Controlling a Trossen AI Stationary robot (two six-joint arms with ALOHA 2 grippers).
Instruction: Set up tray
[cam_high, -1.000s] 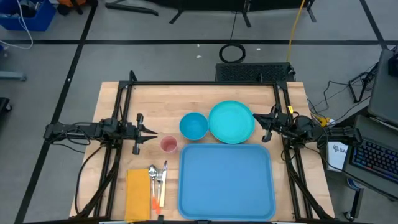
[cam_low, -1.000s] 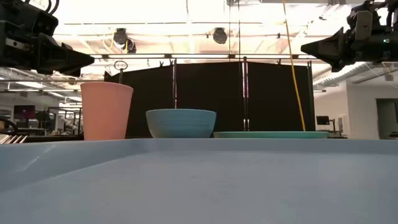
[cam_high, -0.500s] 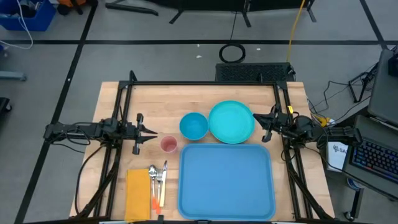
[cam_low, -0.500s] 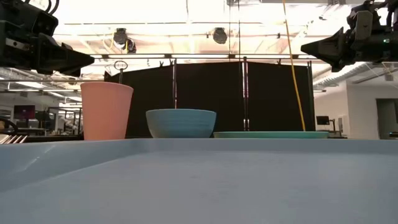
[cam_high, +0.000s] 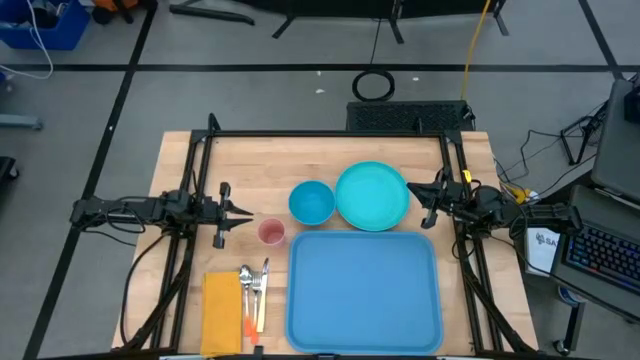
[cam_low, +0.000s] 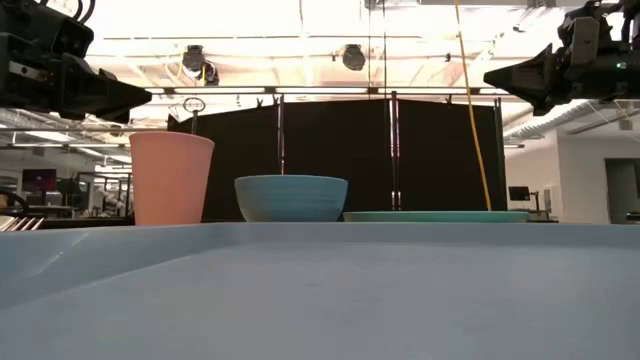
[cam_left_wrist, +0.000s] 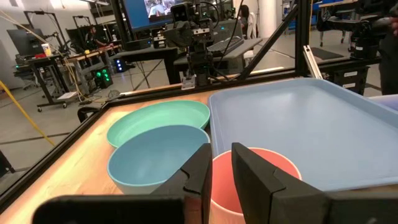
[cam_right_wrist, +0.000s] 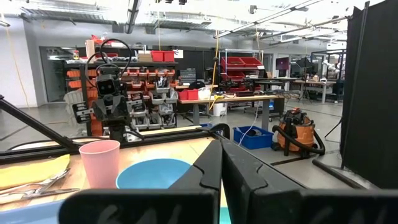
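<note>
The light-blue tray (cam_high: 365, 290) lies flat at the table's near edge with nothing on it. Beyond it stand a turquoise plate (cam_high: 372, 196), a blue bowl (cam_high: 312, 203) and a pink cup (cam_high: 271, 232), each resting on its base on the wood. A yellow napkin (cam_high: 222, 312) and cutlery (cam_high: 255, 290) lie left of the tray. My left gripper (cam_high: 247, 212) hangs level just left of the cup, its fingers (cam_left_wrist: 205, 165) a narrow gap apart and holding nothing. Above the table, my right gripper (cam_high: 410, 188) hangs shut at the plate's right rim, touching nothing.
A black metal frame (cam_high: 330, 133) runs along the table's far edge and down both sides, where the arms are mounted. Bare wood shows between the dishes and the far frame bar. Workshop benches and shelves fill the room behind.
</note>
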